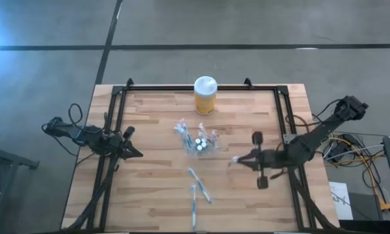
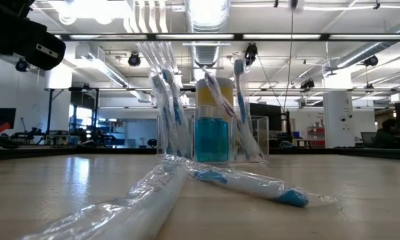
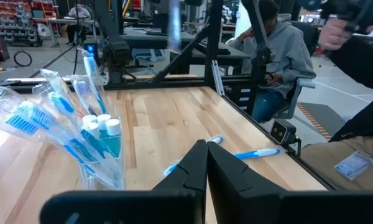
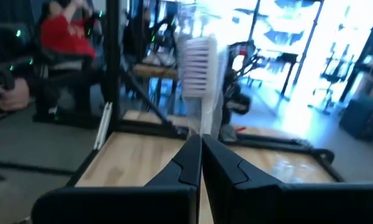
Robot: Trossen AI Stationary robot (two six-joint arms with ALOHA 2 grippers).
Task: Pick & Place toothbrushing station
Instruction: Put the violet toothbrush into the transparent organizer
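From my overhead feed the toothbrushing station (image 1: 199,142) stands near the middle of the wooden table (image 1: 156,188), a little toward the far side; it is a low see-through holder crowded with wrapped toothbrushes leaning out to the left and with small bottles with white caps standing upright in it. Beyond it, close to the far edge, the yellow jar (image 1: 205,96) with its white lid stands well apart from the holder. Two more wrapped toothbrushes (image 1: 197,188) lie flat on the near part of the table, one angled and one pointing toward the near edge, both apart from the holder. My left gripper (image 1: 135,153) waits over the left side of the table, just inside the black frame rail, fingers pressed together with nothing between them; its wrist camera shows the two dark fingers (image 3: 196,168) meeting and the holder (image 3: 99,163) ahead of them. My right gripper (image 1: 234,160) sits to the right of the station and slightly nearer, pointing left toward it, and it is clamped on a toothbrush (image 4: 201,81): the right wrist picture shows a white brush head with bristles rising straight up out of the closed fingertips. At table level I see the holder (image 2: 210,143) with blue liquid in one bottle, and the loose wrapped brushes lying across the foreground in front of it
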